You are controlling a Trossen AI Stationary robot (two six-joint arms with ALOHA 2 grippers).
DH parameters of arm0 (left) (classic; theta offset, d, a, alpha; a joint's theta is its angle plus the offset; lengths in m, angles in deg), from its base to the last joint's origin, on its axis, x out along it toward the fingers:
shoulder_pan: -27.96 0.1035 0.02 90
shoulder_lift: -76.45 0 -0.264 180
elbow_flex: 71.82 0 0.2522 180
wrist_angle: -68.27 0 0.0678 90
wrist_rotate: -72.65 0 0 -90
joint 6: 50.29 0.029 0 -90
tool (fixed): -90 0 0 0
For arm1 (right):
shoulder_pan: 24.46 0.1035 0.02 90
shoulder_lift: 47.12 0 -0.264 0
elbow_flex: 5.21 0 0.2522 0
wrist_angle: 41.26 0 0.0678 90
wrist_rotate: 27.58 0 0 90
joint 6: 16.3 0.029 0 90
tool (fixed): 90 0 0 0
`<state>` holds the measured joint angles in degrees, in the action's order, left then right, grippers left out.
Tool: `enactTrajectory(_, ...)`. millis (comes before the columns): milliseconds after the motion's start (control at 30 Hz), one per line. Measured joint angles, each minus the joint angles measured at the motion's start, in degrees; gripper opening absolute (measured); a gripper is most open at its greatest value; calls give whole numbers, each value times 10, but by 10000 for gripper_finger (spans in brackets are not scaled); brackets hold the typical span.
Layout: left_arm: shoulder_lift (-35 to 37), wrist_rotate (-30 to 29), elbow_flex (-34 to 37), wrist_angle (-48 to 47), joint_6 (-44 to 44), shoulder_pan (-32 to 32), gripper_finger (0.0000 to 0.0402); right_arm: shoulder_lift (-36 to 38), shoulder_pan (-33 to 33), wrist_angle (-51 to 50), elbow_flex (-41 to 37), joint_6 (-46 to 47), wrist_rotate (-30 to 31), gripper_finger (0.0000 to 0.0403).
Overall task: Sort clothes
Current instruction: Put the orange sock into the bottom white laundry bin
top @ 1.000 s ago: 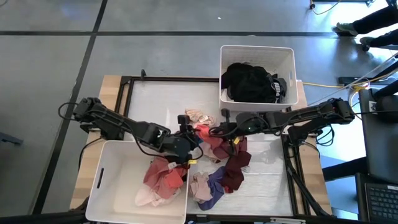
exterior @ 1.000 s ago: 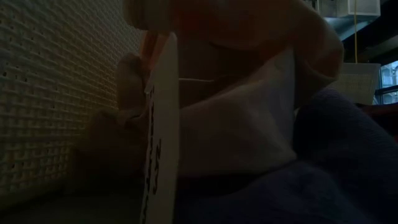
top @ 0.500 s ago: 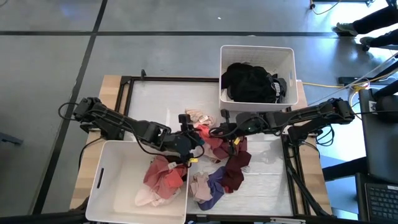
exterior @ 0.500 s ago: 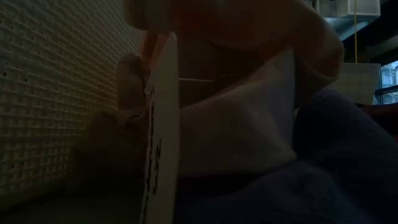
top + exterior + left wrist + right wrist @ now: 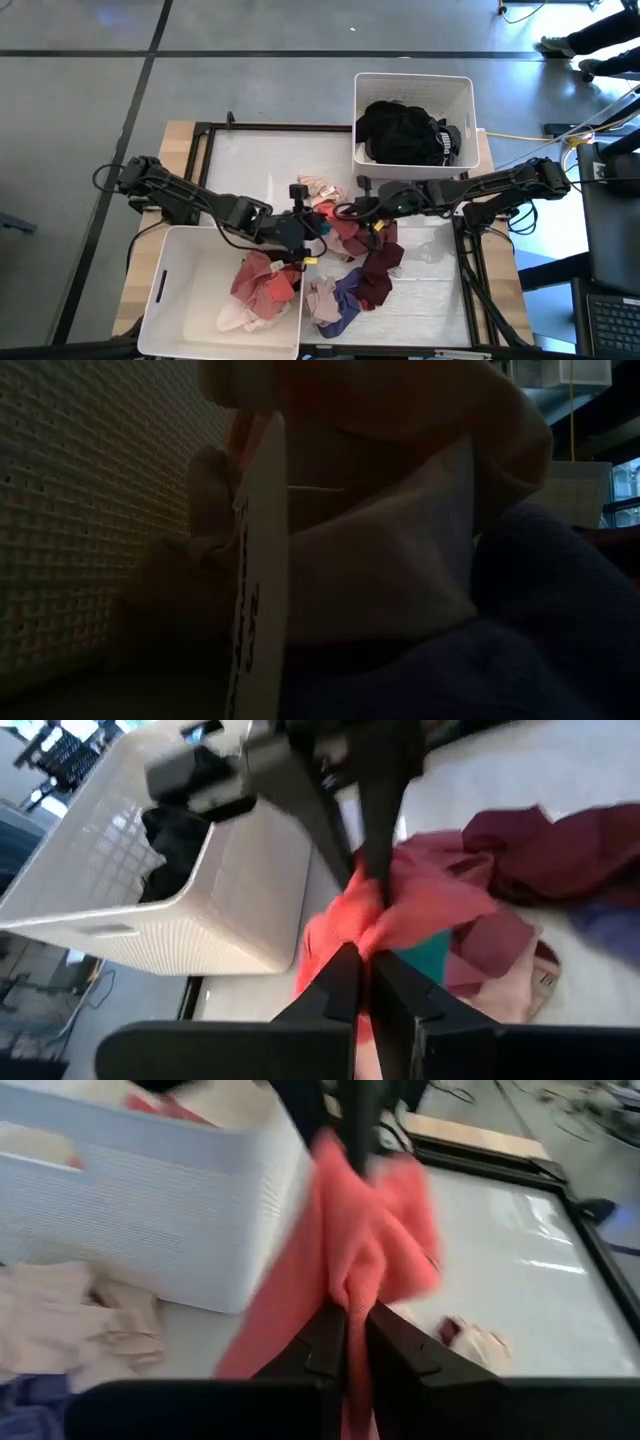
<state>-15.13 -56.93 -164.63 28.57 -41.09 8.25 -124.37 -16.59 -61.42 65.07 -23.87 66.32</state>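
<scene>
The low view is blocked by dim fabric pressed against the lens, while the coral garment pinched between both pairs of jaws is blurred and cut off below them.

One white plastic bin stands at the worktop's far right corner, another white bin at its near left corner. Grey floor surrounds the worktop, and a yellow cable trails off its right edge.
</scene>
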Motion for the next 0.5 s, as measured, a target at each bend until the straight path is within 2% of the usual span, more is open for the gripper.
enactTrajectory(167,22,-2,0,9,2,-12,5,0,0,-27,1,1,55,56)
enactTrajectory(300,41,-6,0,10,0,-24,4,0,0,-54,1,3,87,113)
enactTrajectory(500,67,-12,0,10,-5,-48,3,10,0,-118,2,19,92,190)
